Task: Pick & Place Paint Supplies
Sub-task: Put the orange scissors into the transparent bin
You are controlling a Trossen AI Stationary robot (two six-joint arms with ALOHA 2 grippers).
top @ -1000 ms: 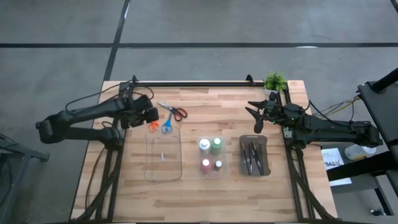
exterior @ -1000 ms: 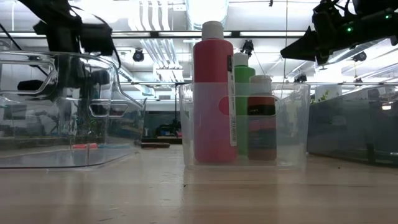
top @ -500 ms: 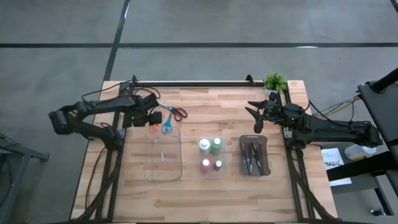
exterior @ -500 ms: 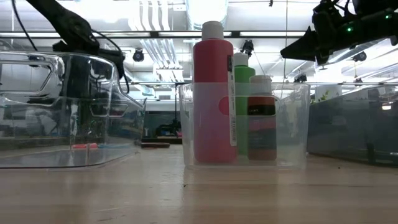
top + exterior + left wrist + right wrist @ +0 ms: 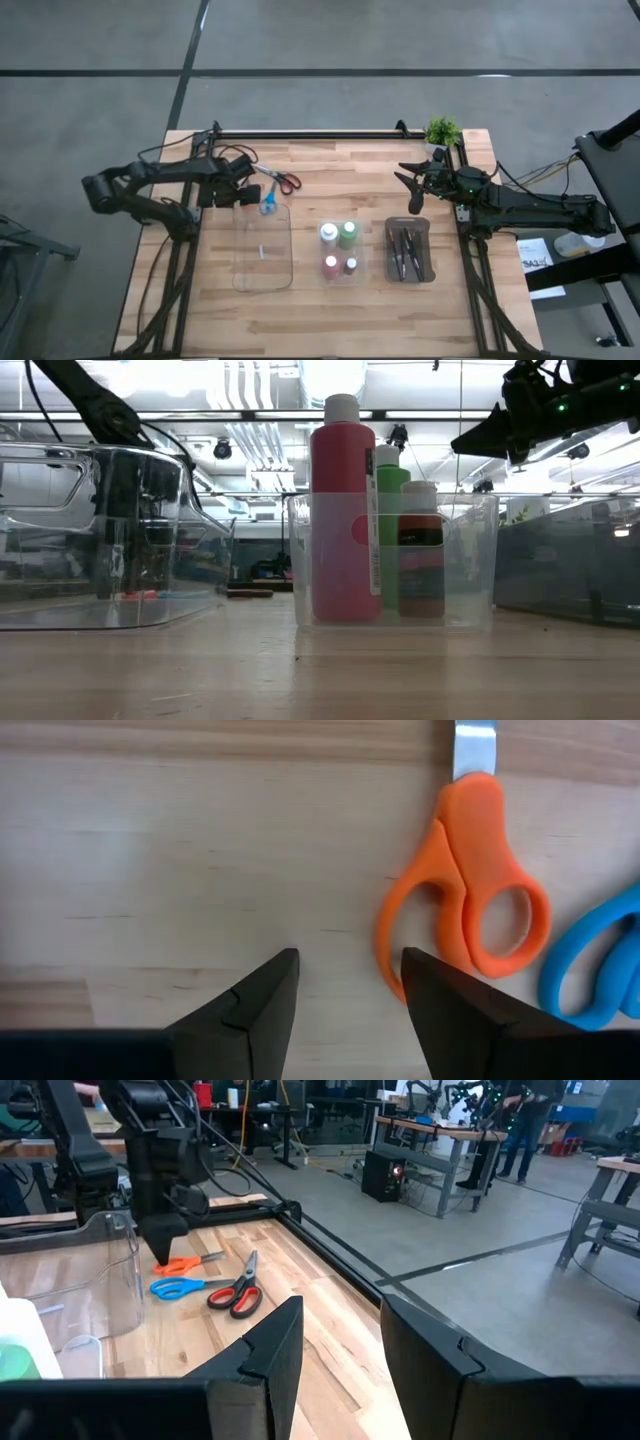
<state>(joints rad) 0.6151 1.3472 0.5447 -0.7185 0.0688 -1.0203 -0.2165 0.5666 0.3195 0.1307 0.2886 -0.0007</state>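
At ten o'clock on the worktop (image 5: 330, 300), the left end effector (image 5: 345, 982) hung with fingers spread, just beside the orange scissors (image 5: 470, 895). Off-centre, a finger could nudge them into the blue scissors (image 5: 595, 965). At three o'clock, the right end effector (image 5: 335, 1325) waited, also spread.

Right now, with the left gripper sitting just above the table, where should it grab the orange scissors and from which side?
Grip the orange scissors across the narrow neck where the handle loops meet the blade, coming straight down from above. They lie flat on the wood, with the blue scissors close beside the loops. The open left gripper would probably need to shift sideways first.
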